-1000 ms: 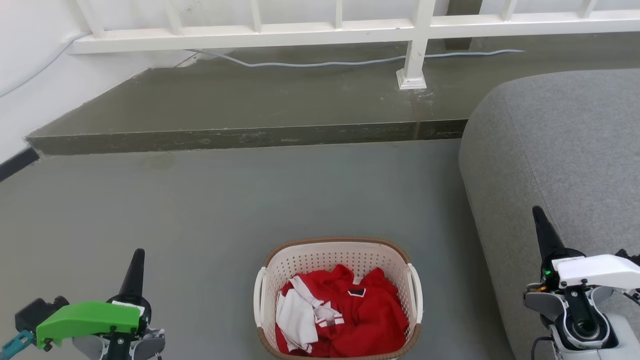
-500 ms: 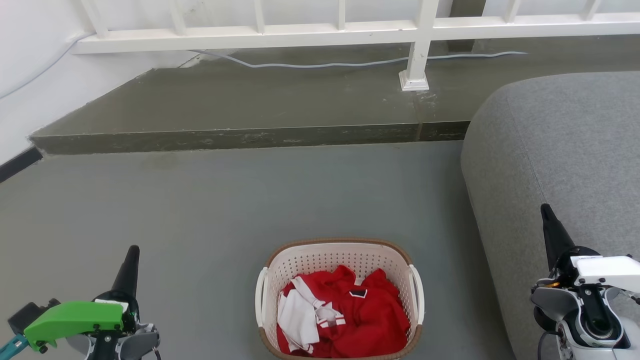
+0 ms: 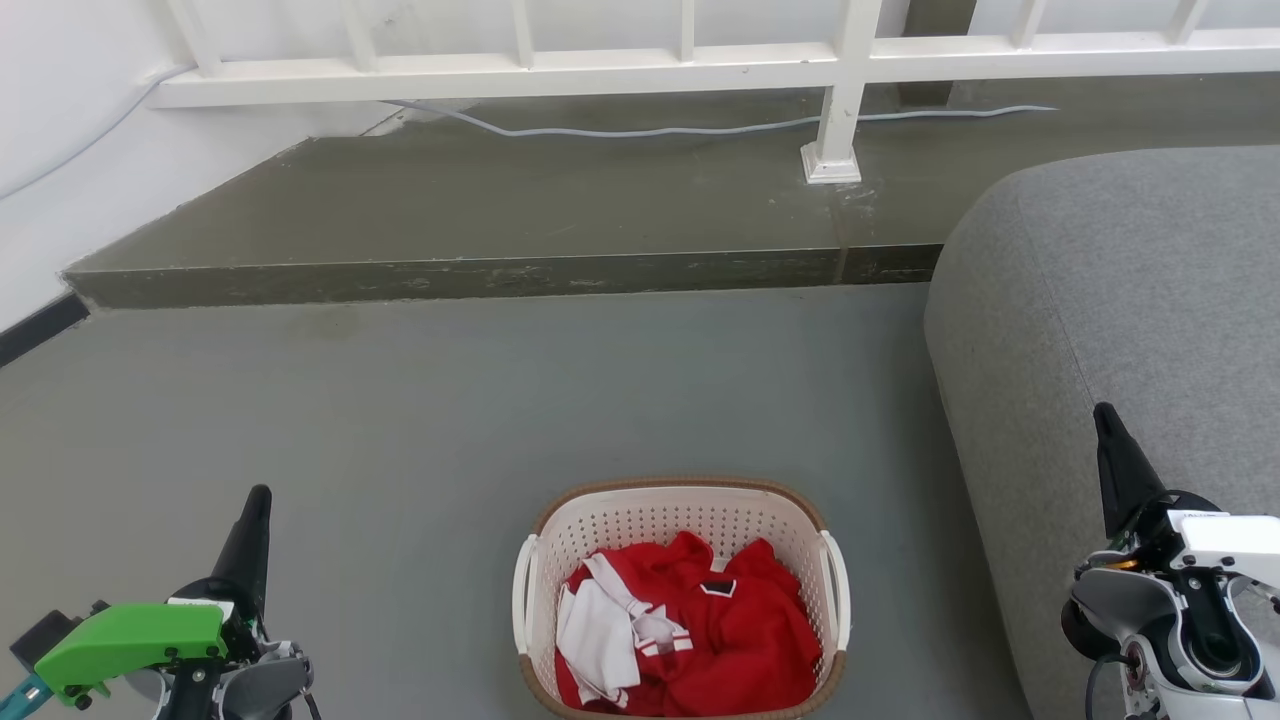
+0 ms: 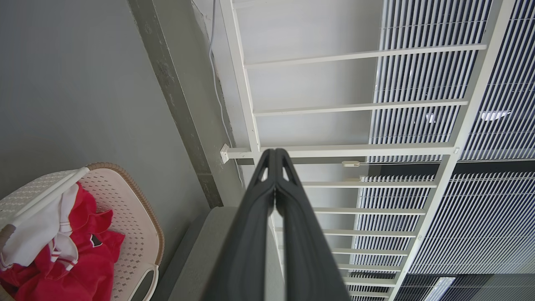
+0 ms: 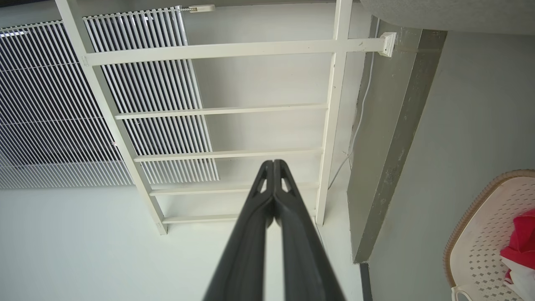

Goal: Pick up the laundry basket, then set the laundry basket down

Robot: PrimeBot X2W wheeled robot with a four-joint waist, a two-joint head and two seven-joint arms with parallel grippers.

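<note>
The laundry basket (image 3: 680, 505), cream-white with a brown rim and white side handles, sits on the grey floor at the bottom middle of the head view, holding red and white clothes. My left gripper (image 3: 255, 505) is well to its left, shut, fingers pointing up. On the other side my right gripper (image 3: 1105, 420) is shut in front of the sofa. The left wrist view has the basket (image 4: 138, 200) at its lower left, apart from the closed fingers (image 4: 273, 156). A corner of the basket (image 5: 485, 225) sits at the lower right of the right wrist view, away from the closed fingers (image 5: 273, 165).
A grey sofa (image 3: 1130, 300) fills the right side, close to the basket. A raised concrete step (image 3: 500, 270) crosses the floor beyond, with a white railing (image 3: 840, 90) and a pale cable (image 3: 650, 128) on it. A white wall (image 3: 60, 180) stands at the left.
Both grippers have drifted outward in the head view, away from the basket. The whole picture has shifted slightly down, so the camera moved. The basket stays on the floor.
</note>
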